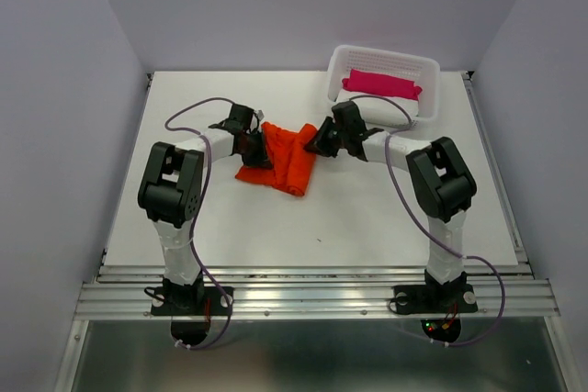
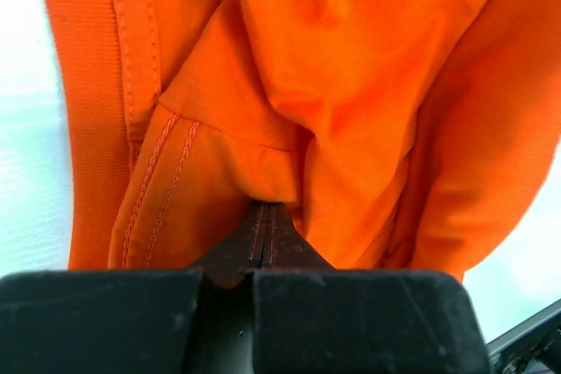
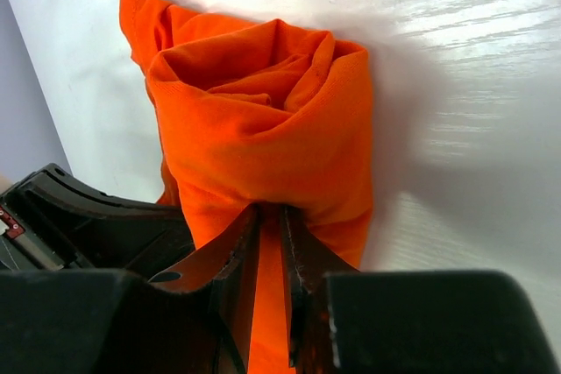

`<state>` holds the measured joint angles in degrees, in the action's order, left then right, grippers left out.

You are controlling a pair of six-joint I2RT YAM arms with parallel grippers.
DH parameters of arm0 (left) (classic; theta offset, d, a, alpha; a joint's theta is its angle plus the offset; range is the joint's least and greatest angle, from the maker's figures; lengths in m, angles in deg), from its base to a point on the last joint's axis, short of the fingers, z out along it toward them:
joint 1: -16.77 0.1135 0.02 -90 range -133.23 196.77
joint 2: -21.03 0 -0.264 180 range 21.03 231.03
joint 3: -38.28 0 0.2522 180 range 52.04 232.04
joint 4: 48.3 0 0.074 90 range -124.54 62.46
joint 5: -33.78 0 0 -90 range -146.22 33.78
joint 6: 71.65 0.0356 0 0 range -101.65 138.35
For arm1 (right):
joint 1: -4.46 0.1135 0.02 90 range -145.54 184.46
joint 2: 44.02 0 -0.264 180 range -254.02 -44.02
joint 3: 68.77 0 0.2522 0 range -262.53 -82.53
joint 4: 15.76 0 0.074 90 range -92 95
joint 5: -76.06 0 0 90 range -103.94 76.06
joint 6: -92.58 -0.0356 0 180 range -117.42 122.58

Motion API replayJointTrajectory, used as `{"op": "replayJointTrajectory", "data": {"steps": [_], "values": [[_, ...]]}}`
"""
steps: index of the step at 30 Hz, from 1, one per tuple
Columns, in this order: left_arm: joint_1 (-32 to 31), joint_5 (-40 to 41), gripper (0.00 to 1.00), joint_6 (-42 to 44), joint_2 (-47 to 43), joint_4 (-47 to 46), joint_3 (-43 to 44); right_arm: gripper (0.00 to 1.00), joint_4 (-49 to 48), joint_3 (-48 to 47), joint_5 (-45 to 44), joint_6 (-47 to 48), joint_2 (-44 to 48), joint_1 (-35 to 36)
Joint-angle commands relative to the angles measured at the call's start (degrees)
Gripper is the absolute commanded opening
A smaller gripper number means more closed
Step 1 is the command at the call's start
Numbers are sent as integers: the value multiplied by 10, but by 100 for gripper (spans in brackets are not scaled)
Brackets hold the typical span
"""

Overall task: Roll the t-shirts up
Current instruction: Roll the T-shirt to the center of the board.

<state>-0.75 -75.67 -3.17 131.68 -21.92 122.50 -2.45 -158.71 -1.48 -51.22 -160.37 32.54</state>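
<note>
White counter (image 1: pixel 367 218) ahead: my left hand (image 2: pixel 266 216) is pinched shut on the orange t-shirt (image 1: pixel 283 161) mid-counter, and my right hand (image 3: pixel 272 216) clamps its other end. I judge it loosely part-rolled and needing tightening. Farther back, a pink bundle (image 1: pixel 381 84) sits in the basket (image 1: pixel 386 50).

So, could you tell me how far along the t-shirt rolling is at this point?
Done: a pink cloth bundle lies in the white basket. In hand: the orange t-shirt sits mid-table, loosely rolled, its end showing a spiral in the right wrist view, with the left gripper and right gripper each shut on its fabric. Left: tightening the roll and, probably, placing it in the basket.
</note>
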Motion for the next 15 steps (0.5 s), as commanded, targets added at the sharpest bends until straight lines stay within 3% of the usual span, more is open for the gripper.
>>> {"op": "replayJointTrajectory", "data": {"steps": [1, 15], "values": [[-1, -10, 0, 9, 16, -12, -8, 21, 0, -38, -8, -1, -24, 13], [-1, -8, 0, 24, -5, 14, -9, 21, 40, -101, -42, 4, -93, 24]]}}
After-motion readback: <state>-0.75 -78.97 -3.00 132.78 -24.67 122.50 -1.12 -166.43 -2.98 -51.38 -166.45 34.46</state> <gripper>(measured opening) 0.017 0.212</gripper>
